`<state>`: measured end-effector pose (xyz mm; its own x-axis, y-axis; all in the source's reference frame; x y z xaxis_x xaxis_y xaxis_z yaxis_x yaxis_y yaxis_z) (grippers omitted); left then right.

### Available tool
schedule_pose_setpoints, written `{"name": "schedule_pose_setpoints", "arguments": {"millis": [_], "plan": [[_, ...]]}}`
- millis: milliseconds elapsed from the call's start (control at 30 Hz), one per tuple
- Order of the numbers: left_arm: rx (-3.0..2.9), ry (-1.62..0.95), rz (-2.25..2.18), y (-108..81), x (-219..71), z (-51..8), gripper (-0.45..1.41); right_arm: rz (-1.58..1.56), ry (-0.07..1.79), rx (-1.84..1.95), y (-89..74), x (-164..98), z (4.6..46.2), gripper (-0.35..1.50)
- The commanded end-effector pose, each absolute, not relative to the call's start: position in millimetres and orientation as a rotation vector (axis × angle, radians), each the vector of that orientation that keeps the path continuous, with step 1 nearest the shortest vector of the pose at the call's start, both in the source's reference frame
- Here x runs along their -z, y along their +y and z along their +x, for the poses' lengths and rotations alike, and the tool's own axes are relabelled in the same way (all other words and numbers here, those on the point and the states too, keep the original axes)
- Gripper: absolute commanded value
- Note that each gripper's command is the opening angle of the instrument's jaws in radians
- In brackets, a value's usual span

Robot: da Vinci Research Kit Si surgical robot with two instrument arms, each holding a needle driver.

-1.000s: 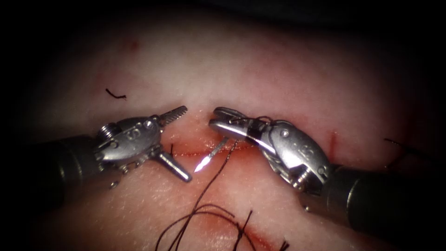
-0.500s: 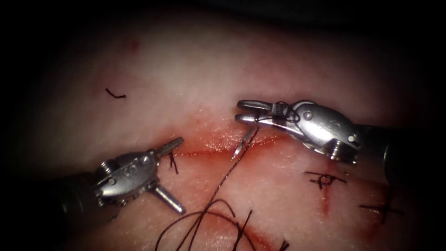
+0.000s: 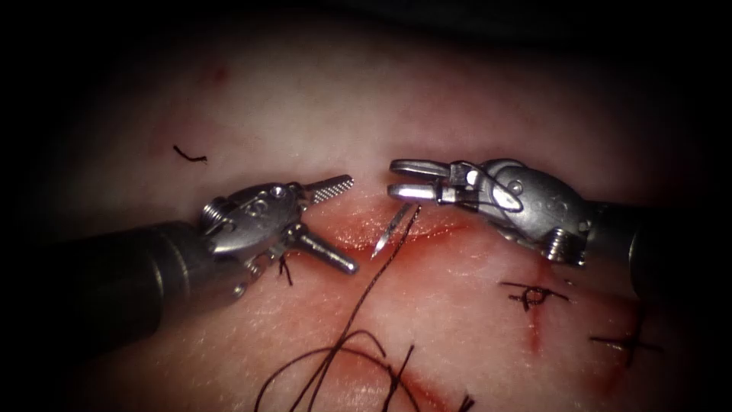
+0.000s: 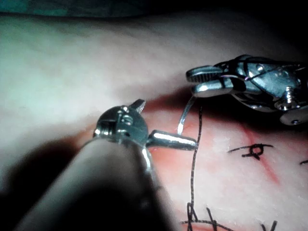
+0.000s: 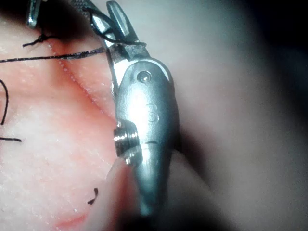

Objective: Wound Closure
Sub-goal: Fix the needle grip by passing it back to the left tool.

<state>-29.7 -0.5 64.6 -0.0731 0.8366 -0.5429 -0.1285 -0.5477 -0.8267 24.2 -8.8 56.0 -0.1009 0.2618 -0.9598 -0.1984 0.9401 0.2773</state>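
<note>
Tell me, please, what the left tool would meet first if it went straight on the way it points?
Most likely the needle, held by the right tool just ahead of the left tool, whose jaws stand open; depth is unclear.

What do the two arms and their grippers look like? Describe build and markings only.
Both are dark, thin shafts ending in shiny silver metal wrists with round pivot screws. The left gripper has two slim jaws, one with a ridged, toothed face. The right gripper has smooth rounded jaws and a faint embossed marking on its housing.
</note>
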Motion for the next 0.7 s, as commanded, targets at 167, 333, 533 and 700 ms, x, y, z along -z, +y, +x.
{"name": "schedule_pose_setpoints", "arguments": {"millis": [167,333,533,700], "plan": [[-1.704,-0.801,-1.502,0.3,-65.9,-31.1,0.74,0.029,1.633,-0.376,-9.1,-56.8,26.1,-0.35],[-1.702,-0.810,-1.512,0.7,-66.4,-31.2,0.54,0.027,1.640,-0.366,-9.3,-56.7,26.7,-0.35],[-1.717,-0.824,-1.505,1.0,-67.0,-31.3,0.15,0.023,1.642,-0.360,-9.4,-56.5,27.1,-0.35],[-1.760,-0.851,-1.476,1.1,-68.0,-31.3,0.00,0.020,1.649,-0.354,-9.6,-56.2,27.3,-0.35]]}}
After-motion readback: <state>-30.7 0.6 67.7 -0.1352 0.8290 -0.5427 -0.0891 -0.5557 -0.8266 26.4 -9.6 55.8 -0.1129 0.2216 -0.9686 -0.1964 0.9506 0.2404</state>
